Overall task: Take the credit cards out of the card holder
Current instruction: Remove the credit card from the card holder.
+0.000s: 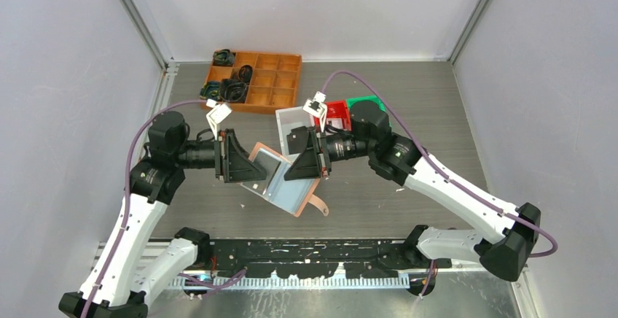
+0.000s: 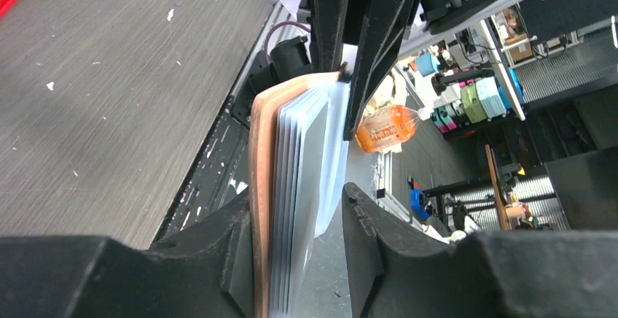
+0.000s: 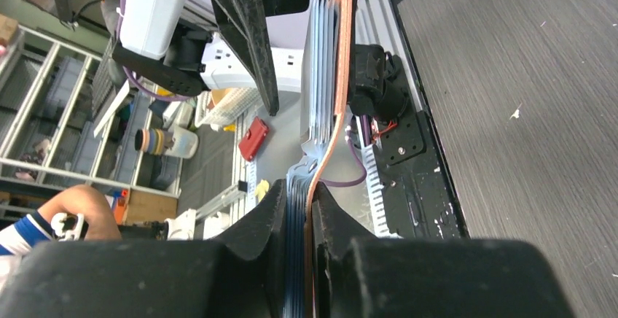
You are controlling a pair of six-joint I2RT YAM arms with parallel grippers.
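The salmon-pink card holder [image 1: 283,187] hangs opened above the table's near middle, its snap tab dangling at the lower right. My right gripper [image 1: 304,165] is shut on it: in the right wrist view the fingers [image 3: 299,190] pinch the bluish sleeves and pink cover [image 3: 342,77] together. My left gripper [image 1: 248,163] straddles the opposite end. There the pink cover [image 2: 261,187] rests against one finger, while a gap separates the sleeves [image 2: 306,157] from the other finger, so the left gripper [image 2: 297,195] is open. A grey credit card shows face-on inside the left-hand sleeve, distinct from it.
An orange compartment tray [image 1: 280,84] holding black items sits at the back left. A white bin [image 1: 288,121], a red bin [image 1: 339,108] and a green one [image 1: 364,101] stand behind the right arm. Grey tabletop [image 1: 423,114] stretches to the right.
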